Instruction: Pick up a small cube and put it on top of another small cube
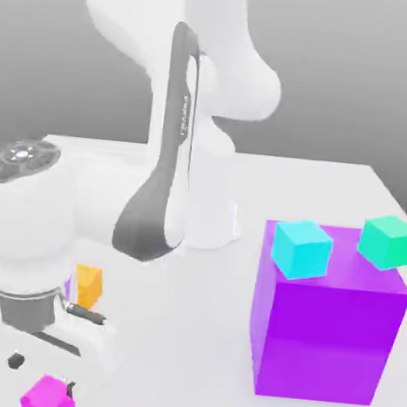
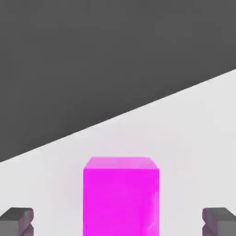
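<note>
At seven o'clock in the exterior view, the magenta cube (image 1: 48, 395) sits on the surface (image 1: 184, 345), between the wide-spread fingers of the tool (image 2: 118, 222), ungripped; the pick-up seems in hand, and next calls for lowering if needed, then closing squarely

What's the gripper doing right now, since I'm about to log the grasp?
Gripper: open, holding nothing, the magenta cube between its fingers.
</note>
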You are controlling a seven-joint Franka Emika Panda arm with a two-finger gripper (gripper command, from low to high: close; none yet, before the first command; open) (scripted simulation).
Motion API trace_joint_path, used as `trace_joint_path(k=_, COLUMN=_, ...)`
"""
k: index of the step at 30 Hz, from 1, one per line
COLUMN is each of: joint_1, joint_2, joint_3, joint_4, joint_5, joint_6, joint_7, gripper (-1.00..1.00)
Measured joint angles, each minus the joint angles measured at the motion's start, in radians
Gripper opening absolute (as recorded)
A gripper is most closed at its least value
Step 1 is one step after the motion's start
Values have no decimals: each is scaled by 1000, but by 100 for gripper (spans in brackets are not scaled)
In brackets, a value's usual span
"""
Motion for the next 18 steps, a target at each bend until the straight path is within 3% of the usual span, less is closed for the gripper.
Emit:
trace_joint_path(k=1, joint_1=-3, joint_2=22, joint_3=4, joint_4=5, joint_5=4, joint_6=17, joint_7=-3, gripper=-100)
trace_joint_path(k=8, joint_1=-4, joint_2=21, joint_3=4, joint_4=4, joint_5=3, joint_6=16, joint_7=-2, gripper=-100)
trace_joint_path(k=13, joint_1=18, joint_2=-137, joint_3=-11, joint_4=-30, joint_5=-30, joint_6=-107, joint_7=11, gripper=-100)
trace_joint_path(k=18, joint_1=91, joint_2=-319, joint_3=50, joint_4=-66, joint_5=-96, joint_6=-252, joint_7=-55, gripper=-100)
